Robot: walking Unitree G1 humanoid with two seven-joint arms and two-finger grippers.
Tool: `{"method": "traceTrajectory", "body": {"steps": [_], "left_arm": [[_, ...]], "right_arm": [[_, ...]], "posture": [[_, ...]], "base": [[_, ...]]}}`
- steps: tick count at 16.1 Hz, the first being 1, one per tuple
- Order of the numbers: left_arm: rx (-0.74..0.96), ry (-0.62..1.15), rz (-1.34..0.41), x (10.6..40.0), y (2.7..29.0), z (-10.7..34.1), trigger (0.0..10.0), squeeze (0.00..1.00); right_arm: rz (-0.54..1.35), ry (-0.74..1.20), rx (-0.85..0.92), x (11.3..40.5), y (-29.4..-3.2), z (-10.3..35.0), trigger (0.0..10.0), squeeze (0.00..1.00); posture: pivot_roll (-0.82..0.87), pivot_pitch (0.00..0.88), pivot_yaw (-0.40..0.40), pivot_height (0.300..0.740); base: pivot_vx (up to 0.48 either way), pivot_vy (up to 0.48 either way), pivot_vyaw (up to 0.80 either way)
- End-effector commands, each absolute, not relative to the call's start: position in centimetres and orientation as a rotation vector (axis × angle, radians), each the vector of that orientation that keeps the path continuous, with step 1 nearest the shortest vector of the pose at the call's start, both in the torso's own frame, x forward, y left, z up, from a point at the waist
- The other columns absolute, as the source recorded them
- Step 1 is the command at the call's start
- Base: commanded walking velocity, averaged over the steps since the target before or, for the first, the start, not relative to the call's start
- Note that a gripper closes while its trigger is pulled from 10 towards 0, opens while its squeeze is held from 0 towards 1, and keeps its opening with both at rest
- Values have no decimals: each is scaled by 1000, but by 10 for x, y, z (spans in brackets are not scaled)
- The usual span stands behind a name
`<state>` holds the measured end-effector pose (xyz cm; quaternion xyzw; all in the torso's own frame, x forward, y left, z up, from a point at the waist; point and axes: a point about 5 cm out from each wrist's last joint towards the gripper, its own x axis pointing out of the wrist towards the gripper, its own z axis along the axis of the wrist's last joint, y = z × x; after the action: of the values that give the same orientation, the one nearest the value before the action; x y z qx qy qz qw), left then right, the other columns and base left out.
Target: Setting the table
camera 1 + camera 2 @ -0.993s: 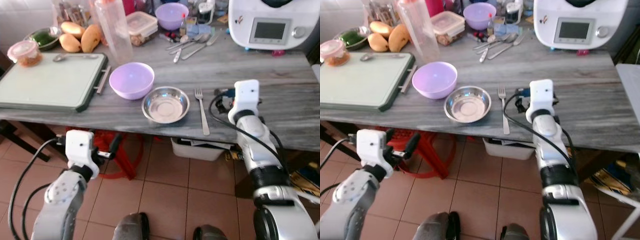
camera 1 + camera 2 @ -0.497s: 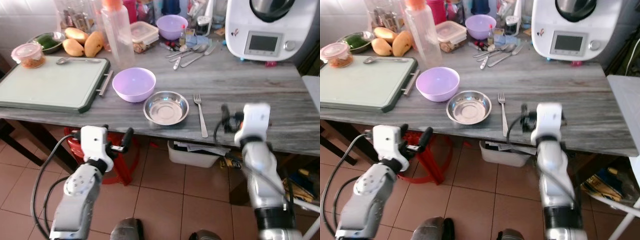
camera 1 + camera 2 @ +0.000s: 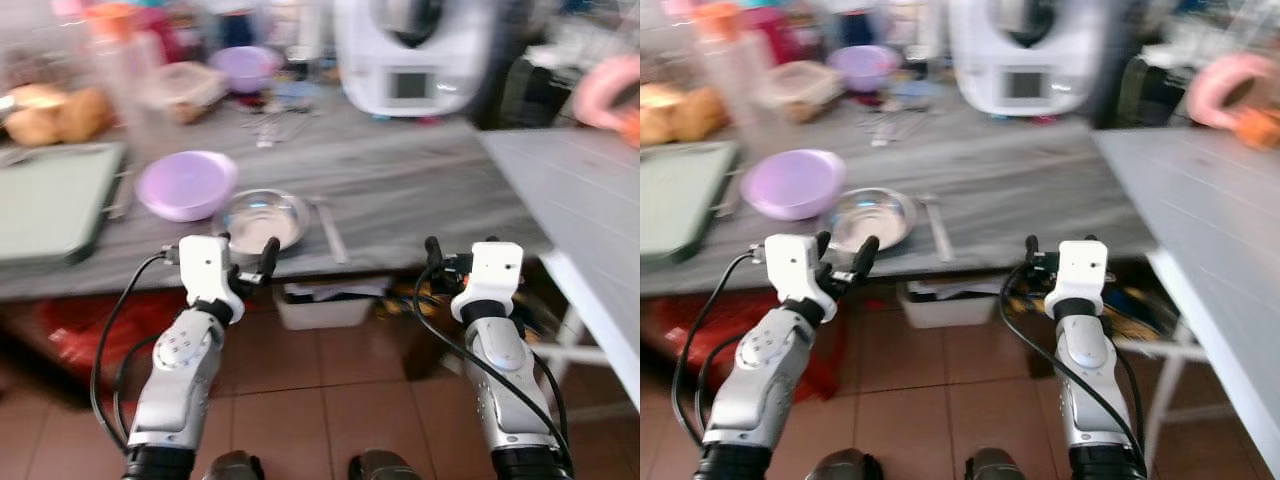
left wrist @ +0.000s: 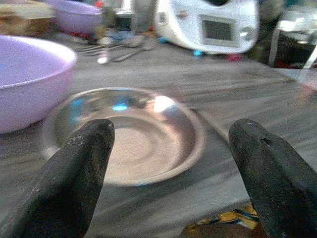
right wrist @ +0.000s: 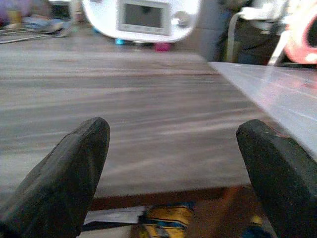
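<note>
Showing a blurred head-camera look down at a grey wood-grain tabletop [image 3: 420, 190], the scene has both silver arms raised in front of its near edge. The left gripper [image 3: 248, 262] sits just before the edge, level with a shallow steel bowl [image 3: 262, 220]; its two black fingers [image 4: 74, 173] are spread wide and hold nothing, and in the left wrist view the steel bowl lies between them further ahead. Just beside the steel bowl, on the robot's left, rests a lilac bowl [image 3: 186, 185]. On the steel bowl's other side a fork [image 3: 331, 230] lies flat on the tabletop, pointing away from the robot. The right gripper [image 3: 458, 258] hangs further right, near the tabletop's edge, its fingers [image 5: 64, 173] also spread apart and empty, facing bare grey surface. At the back of the tabletop stands a white kitchen machine [image 3: 410, 55] with a small screen, with loose cutlery [image 3: 265, 125] and a second lilac bowl [image 3: 245, 68] to its left. A green cutting board [image 3: 50, 205] lies at far left. A pale grey table [image 3: 580, 200] stands to the right, and terracotta floor tiles [image 3: 330, 400] show below.
</note>
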<state>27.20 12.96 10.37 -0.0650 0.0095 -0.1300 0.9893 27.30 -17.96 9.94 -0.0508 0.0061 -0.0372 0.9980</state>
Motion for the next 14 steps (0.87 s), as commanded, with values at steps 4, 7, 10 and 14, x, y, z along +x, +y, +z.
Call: {"method": "traceTrajectory", "body": {"steps": [4,7,10,14], "left_arm": [[-125,18,-230,275,131,101,10000,0],[-130,22,-224,274,129,98,10000,0],[-128,24,-221,275,130,97,10000,0],[-121,23,-227,276,131,97,10000,0]], "right_arm": [[-24,-17,-108,275,-175,108,10000,0],[27,-7,-159,273,-173,106,10000,0],[13,13,-164,272,-176,102,10000,0],[-67,35,-149,270,-187,99,10000,0]], "posture": [[-50,0,1,740],[-60,0,4,740],[-59,0,5,740],[-59,0,12,740]], "base": [[-142,0,0],[-295,0,0],[-299,0,0],[-295,0,0]]}}
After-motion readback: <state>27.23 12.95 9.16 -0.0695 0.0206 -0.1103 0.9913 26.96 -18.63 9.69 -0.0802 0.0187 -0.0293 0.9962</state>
